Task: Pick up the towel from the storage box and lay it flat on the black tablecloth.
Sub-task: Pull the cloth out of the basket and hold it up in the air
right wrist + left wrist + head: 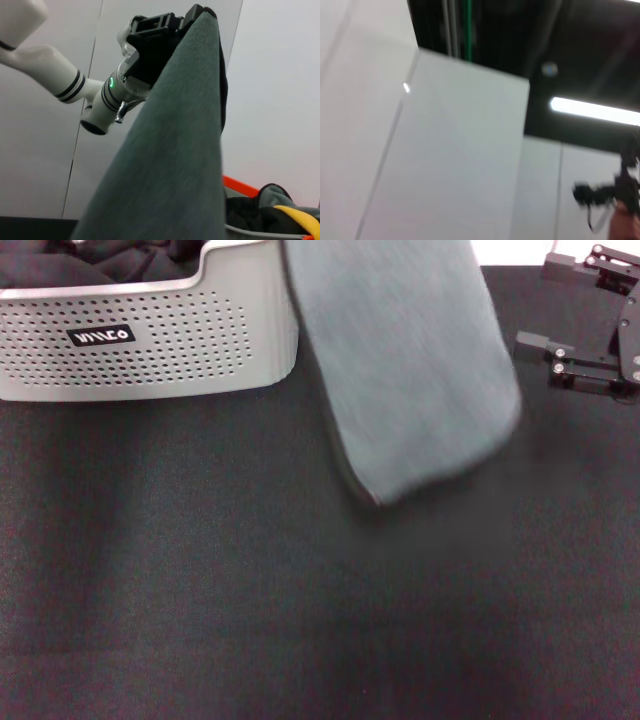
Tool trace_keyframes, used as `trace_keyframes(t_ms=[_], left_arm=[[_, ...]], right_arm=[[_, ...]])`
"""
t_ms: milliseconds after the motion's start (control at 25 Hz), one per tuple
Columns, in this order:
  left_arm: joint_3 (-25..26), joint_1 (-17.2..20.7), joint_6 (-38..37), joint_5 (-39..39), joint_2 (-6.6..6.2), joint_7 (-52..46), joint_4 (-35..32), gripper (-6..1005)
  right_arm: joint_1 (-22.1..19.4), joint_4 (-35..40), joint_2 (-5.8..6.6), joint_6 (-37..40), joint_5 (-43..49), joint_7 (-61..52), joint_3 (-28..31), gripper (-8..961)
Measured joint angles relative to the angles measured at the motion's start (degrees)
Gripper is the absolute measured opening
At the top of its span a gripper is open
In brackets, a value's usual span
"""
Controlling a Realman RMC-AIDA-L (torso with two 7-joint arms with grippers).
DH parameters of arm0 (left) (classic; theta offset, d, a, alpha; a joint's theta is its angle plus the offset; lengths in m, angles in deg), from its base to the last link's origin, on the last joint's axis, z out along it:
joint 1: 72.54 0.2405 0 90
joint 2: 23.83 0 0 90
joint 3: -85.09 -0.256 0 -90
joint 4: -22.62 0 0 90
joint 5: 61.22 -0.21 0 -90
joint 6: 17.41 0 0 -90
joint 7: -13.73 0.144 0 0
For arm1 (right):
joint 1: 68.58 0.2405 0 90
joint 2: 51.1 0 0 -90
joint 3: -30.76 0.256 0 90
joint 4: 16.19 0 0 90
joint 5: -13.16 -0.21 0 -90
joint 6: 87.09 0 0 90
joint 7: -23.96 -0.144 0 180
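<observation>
Here you see the soft square towel (410,370), its grey face toward the head camera and a thin dark hem along its lower edge, hanging in the air above the large black finely textured tablecloth (250,610) and just beside the light grey perforated plastic storage box (150,340). The lower corner of the towel hangs close above the tablecloth; you cannot tell whether it touches. In the right wrist view, the left gripper (192,17) is clamped on the top edge of the towel (175,150), which drapes straight down from it. The right gripper (575,365) is high over the tablecloth at the right edge, apart from the towel; its fingers are spread and hold nothing. Dark clothes (110,260) fill the storage box, and the right wrist view shows a yellow cloth (297,217) among them.
</observation>
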Motion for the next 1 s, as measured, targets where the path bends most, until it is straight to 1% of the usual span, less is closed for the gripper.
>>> trace_keyframes(t_ms=[120, 240, 280, 400, 440, 520, 560, 760, 920, 960, 1000], left_arm=[[0.0, 1.5, 0.0, 5.5, 0.85, -0.5, 0.0, 3], [0.0, 3.0, 0.0, 10.9, 2.21, -0.5, -0.1, 4], [0.0, 3.7, 0.0, 14.0, 3.28, -0.6, 0.1, 4], [0.0, 4.5, 0.1, 17.8, 5.01, -0.6, 0.5, 4], [0.0, 4.7, 0.1, 19.8, 5.98, -0.6, 0.7, 4], [0.0, 4.8, 0.1, 21.6, 6.85, -0.6, 0.7, 4], [0.0, 4.8, 0.2, 22.3, 7.25, -0.5, 0.8, 4], [0.0, 4.3, 0.4, 24.2, 8.36, 0.2, 1.1, 4], [0.0, 3.5, 1.2, 26.2, 9.71, 0.3, 3.0, 4], [0.0, 3.3, 1.4, 26.4, 9.96, 0.3, 3.3, 4], [0.0, 3.0, 1.9, 26.7, 10.44, 0.3, 4.0, 4]], right_arm=[[-0.1, -0.2, -0.05, 0.1, -0.1, 0.3, 0.0, 746], [0.0, -1.0, -0.24, 0.3, -0.1, 1.0, -0.2, 746], [0.1, -1.7, -0.36, 0.4, -0.2, 1.6, -0.3, 747], [0.7, -5.3, -0.72, 0.8, -1.1, 5.0, -1.4, 747], [0.9, -6.6, -0.78, 1.2, -1.6, 6.4, -2.1, 747], [1.2, -9.0, -0.81, 2.8, -3.0, 9.7, -4.6, 747], [1.3, -9.9, -0.85, 3.6, -4.1, 11.2, -6.2, 747], [0.9, -13.6, -0.87, 8.7, -13.8, 22.2, -18.3, 747], [0.4, -14.0, -0.85, 14.7, -21.9, 30.6, -29.8, 747], [0.3, -13.9, -0.87, 15.9, -23.1, 31.8, -31.5, 747], [0.2, -13.7, -0.86, 18.5, -25.7, 34.1, -35.0, 746]])
